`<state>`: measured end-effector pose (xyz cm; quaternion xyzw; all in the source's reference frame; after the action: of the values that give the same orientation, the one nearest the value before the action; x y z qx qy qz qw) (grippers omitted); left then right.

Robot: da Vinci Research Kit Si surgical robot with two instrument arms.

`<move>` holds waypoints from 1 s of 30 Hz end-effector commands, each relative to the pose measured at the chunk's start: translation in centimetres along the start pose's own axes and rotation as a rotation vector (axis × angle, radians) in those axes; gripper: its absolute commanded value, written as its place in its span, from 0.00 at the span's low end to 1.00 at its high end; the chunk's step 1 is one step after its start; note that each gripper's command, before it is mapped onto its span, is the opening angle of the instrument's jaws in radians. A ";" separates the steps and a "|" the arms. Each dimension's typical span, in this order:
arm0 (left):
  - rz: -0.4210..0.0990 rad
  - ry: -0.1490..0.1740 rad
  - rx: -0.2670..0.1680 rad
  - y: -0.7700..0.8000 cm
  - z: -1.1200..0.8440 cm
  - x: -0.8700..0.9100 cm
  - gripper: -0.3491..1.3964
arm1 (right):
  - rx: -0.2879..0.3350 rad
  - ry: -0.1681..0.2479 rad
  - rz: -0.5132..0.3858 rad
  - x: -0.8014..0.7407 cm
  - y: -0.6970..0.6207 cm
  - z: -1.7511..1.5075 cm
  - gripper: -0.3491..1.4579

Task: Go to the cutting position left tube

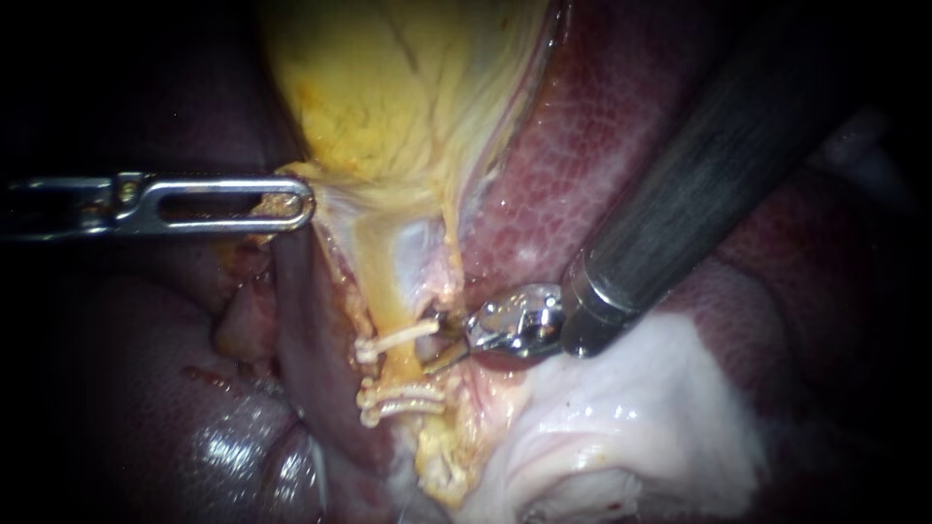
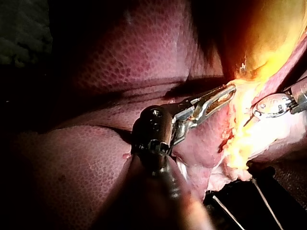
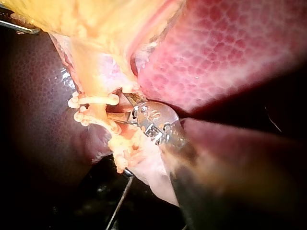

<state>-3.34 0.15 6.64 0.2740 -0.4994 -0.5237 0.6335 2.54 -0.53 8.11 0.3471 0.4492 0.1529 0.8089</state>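
endoscope: the left instrument's (image 1: pixel 296 204) slotted jaws are closed on the gallbladder's (image 1: pixel 388 87) lower edge. the right instrument's (image 1: pixel 442 342) thin blades stand slightly apart and hold nothing, their tips at the side of the tube (image 1: pixel 403 367), between the upper clip (image 1: pixel 393 340) and the lower clips (image 1: pixel 403 403).

left wrist: the left instrument (image 2: pixel 225 93) pinches yellow tissue at its tip.

right wrist: the parted blades of the right instrument (image 3: pixel 123 112) point at the tube (image 3: pixel 98 111), beside the liver (image 3: pixel 216 52).

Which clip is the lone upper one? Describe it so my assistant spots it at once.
Start at the yellow gallbladder and follow the yellow tube down from it. Three pale clips cross it. The upper clip sits alone, beside the open-jawed right instrument, while the lower pair lie close together below.
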 end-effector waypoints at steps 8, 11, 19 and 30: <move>0.000 0.000 0.000 -0.01 0.00 0.00 0.00 | 0.003 0.001 0.001 0.00 -0.01 -0.06 0.80; 0.000 0.000 0.000 -0.01 -0.01 0.00 0.00 | 0.009 0.000 0.002 -0.01 -0.01 -0.17 0.79; -0.001 0.000 0.000 -0.01 -0.01 0.00 0.00 | 0.028 -0.001 0.006 0.01 -0.01 -0.55 0.77; -0.001 0.000 0.000 -0.01 -0.02 0.00 0.00 | 0.042 0.030 0.007 0.06 -0.07 -0.67 0.82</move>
<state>-3.33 0.15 6.62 0.2740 -0.4991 -0.5239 0.6335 2.01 -0.26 7.78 0.3635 0.4640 0.1513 0.7935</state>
